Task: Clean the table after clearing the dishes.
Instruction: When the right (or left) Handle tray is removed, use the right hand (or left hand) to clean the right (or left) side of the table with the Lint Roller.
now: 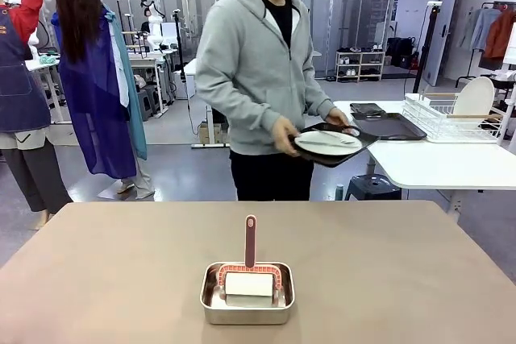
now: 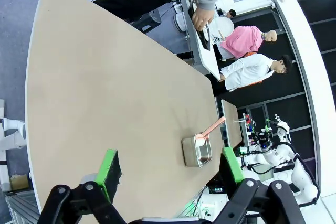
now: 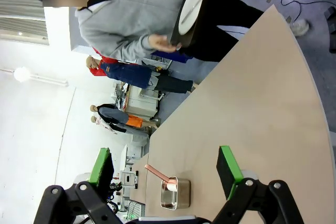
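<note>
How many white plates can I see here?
2. One plate lies on the dark tray the person carries; a second plate stands upright in the white rack on the white table. Others may be hidden.

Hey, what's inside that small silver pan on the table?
A roller with a white drum and pink frame sits in the silver pan, its pink handle sticking out past the rim. The pan's floor beneath it is hidden.

Can't make out the stuff on the plate, too small. Can't see the lower half of the roller behind the pan wall, or the near edge of the bench, cropped off.
</note>
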You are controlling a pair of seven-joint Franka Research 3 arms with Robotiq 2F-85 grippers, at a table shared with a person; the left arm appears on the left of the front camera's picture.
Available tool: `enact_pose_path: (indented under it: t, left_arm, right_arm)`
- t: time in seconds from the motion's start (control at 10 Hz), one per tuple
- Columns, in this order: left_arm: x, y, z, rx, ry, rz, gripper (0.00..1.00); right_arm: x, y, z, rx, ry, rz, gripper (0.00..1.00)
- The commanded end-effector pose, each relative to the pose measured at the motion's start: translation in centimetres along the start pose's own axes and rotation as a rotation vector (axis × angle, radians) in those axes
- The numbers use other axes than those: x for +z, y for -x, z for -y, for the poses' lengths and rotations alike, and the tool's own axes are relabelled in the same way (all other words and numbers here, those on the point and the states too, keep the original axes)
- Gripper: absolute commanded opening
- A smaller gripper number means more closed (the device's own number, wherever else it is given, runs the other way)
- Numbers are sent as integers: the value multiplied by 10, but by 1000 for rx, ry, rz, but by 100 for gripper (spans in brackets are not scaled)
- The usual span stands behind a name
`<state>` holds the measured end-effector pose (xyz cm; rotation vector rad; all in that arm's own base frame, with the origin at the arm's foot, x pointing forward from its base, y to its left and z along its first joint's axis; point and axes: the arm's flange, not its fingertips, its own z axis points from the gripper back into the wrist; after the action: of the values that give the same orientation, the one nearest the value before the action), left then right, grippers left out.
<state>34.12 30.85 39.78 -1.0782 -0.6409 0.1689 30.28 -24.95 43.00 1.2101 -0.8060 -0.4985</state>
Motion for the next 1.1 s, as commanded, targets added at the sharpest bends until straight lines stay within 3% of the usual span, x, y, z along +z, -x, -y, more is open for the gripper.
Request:
enact_pose_path:
  t: [0.0,0.2,0.4,0.5,0.8,1.0]
  left_arm:
    - [3,3,0,1,0,-14,96]
    - [3,3,0,1,0,-14,96]
    - [3,3,0,1,0,-14,96]
    - [3,3,0,1,0,-14,96]
    - [3,3,0,1,0,-14,96]
    - [3,3,0,1,0,-14,96]
  right_arm:
    - [0,0,0,0,0,0,100]
    - [-61,-2,-91,201,11,-93,100]
    - [-169,-7,-173,391,90,-311,100]
    - [-236,10,-211,527,157,-471,100]
    - [-388,96,-259,858,284,-847,100]
    - [-442,160,-262,998,274,-1043,100]
